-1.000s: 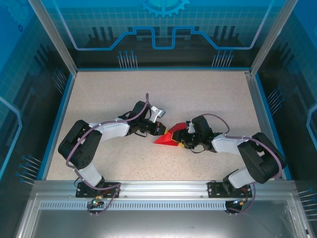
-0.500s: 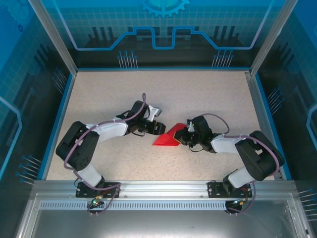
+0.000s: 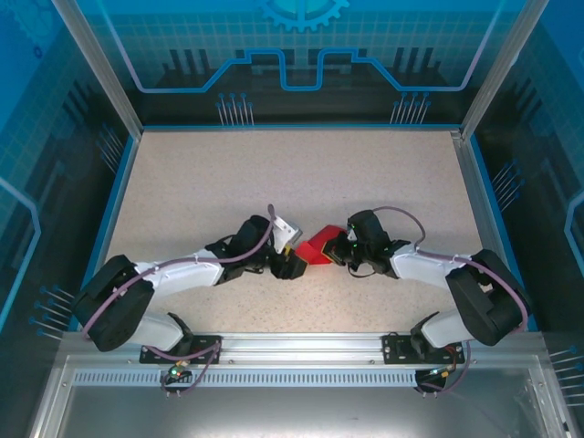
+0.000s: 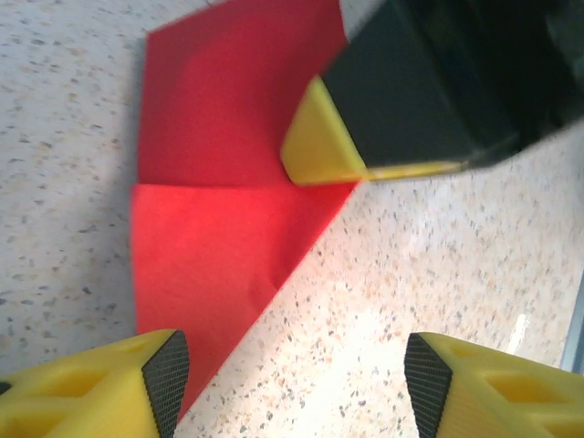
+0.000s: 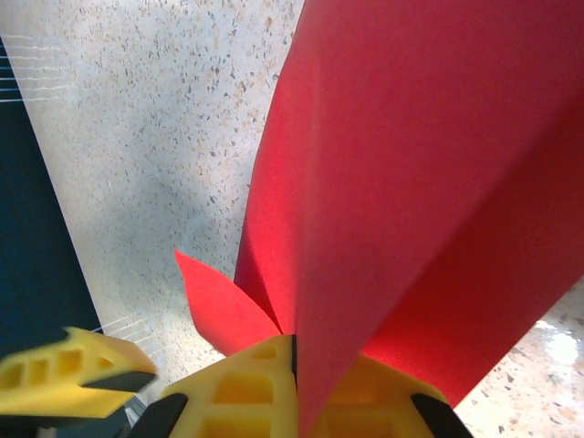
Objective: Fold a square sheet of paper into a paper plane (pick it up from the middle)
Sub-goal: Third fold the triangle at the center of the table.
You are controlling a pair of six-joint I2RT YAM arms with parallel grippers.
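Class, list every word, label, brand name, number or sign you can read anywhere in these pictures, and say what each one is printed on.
None: there is no readable text in these pictures.
The red paper is plain and unmarked.
The blue back panel carries only a gear outline and line patterns, no letters or numbers.
The speckled table top bears no print.

Right gripper (image 5: 294, 351) clamped on the square sheet of paper (image 5: 411, 182); folded red layers pinched between its yellow jaws at frame bottom. Paper rises up and right above the speckled table (image 5: 137, 137).
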